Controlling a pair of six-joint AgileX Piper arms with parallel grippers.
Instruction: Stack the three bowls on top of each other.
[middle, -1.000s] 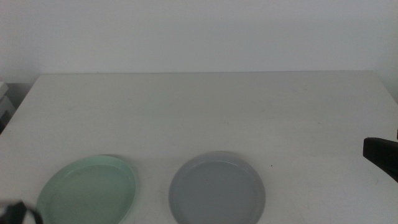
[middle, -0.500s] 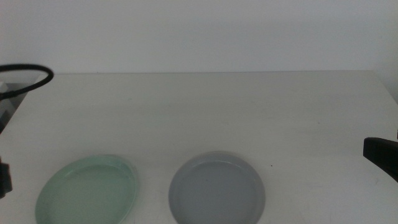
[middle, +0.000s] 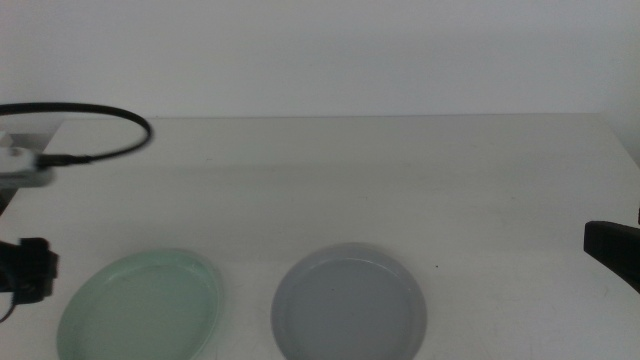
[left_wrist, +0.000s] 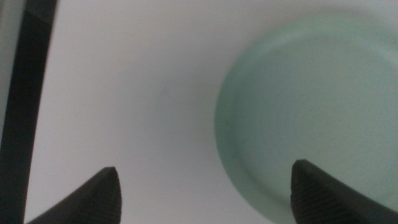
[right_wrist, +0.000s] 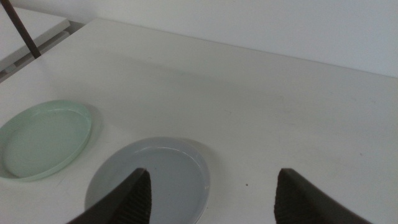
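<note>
The white table (middle: 330, 180) held the mint bowl (middle: 140, 305) beside the grey-blue bowl (middle: 348, 303); I judged my wide-open left gripper (left_wrist: 205, 186) should straddle the mint rim squarely.

No text, label, brand, number or sign can be read anywhere: the mint green bowl (middle: 140, 305), the grey-blue bowl (middle: 348, 305) and the table (middle: 350, 180) are all plain (wrist views included).

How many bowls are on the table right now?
2 in view: a mint green bowl at the near left, a grey-blue bowl beside it, apart. Another may lie outside the pictures.
</note>
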